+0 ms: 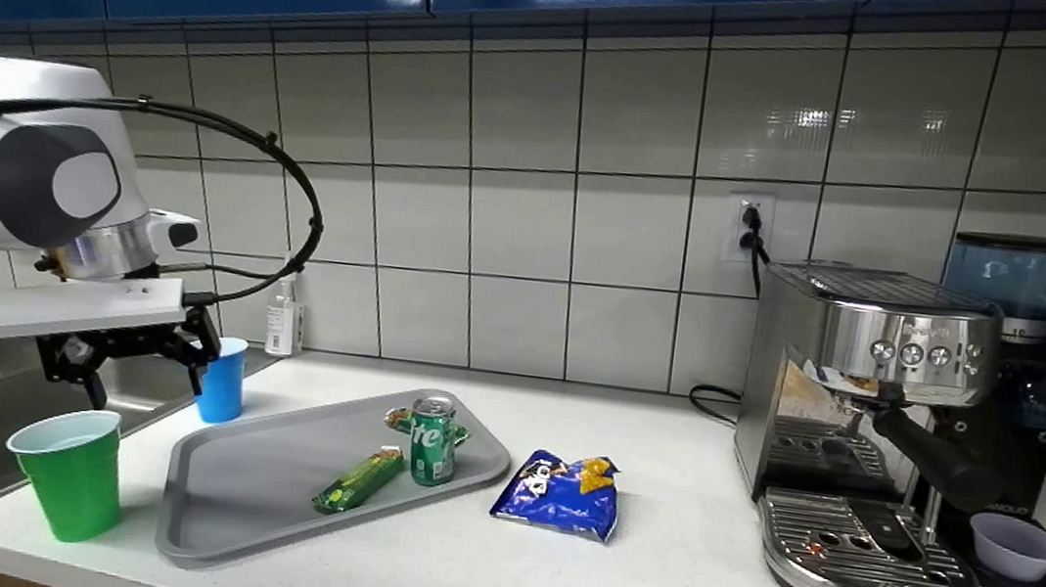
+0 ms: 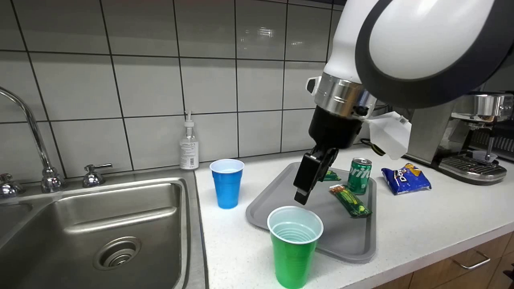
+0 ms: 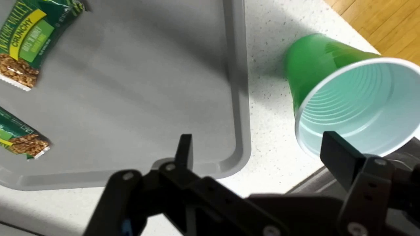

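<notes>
My gripper (image 3: 258, 135) stands wide open with nothing between its fingers. It hangs above the counter, nearest to a green plastic cup (image 2: 293, 261) with a pale inside. That cup stands upright by the tray's near corner. In the wrist view one fingertip (image 3: 341, 154) overlaps the cup's mouth, while the other lies over the grey tray (image 3: 147, 98). Both exterior views place the fingers a little higher than the cup's rim. On the tray lie two green granola bars (image 3: 28, 36) and an upright green soda can (image 1: 433, 446). A blue cup (image 2: 227, 186) stands upright farther back.
A steel sink (image 2: 120, 224) with a faucet (image 2: 36, 136) borders the counter beside the cups. Behind it is a pump bottle (image 2: 188, 146). A blue snack bag (image 1: 559, 495) lies beyond the tray, and farther along stand an espresso machine (image 1: 863, 421) and a grinder (image 1: 1012, 408).
</notes>
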`<state>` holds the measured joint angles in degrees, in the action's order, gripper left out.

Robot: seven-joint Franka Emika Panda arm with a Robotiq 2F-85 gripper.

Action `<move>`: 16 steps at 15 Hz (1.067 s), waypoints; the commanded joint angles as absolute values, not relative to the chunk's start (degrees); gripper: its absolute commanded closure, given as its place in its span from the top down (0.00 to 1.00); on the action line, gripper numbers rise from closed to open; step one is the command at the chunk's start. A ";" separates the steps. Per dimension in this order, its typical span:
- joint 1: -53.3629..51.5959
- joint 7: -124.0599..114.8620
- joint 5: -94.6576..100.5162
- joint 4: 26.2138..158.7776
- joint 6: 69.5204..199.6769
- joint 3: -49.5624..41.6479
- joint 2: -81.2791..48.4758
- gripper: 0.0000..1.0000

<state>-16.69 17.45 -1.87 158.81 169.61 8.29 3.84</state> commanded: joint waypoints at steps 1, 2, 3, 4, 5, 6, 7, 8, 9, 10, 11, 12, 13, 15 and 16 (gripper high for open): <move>-16.55 18.99 -2.23 158.85 166.56 9.12 5.17 1.00; -16.55 18.89 -2.17 158.85 166.25 9.26 5.14 1.00; -16.53 18.77 -2.06 158.85 166.00 9.41 5.05 1.00; -16.47 18.48 -1.77 158.85 165.83 9.59 4.93 1.00; -16.41 18.11 -1.40 158.84 165.74 9.82 4.70 1.00; -16.31 17.55 -0.86 158.80 165.85 10.09 4.29 1.00; -16.48 17.60 -1.11 158.78 166.07 10.33 3.60 1.00; -16.76 18.21 -2.04 158.80 166.46 10.50 3.01 1.00; -16.57 17.51 -1.51 158.83 166.86 10.86 2.37 1.00; -16.59 17.79 -1.96 158.85 167.12 11.10 1.88 1.00; -16.30 17.09 -1.28 158.85 167.57 11.37 1.34 1.00; -16.21 17.13 -1.57 158.86 167.89 11.58 0.91 1.00; -15.93 16.38 -0.85 158.85 168.21 11.70 0.51 1.00; -15.72 16.09 -1.28 158.85 168.92 11.81 -0.23 1.00; -15.64 16.04 -1.47 158.85 169.13 11.86 -0.51 1.00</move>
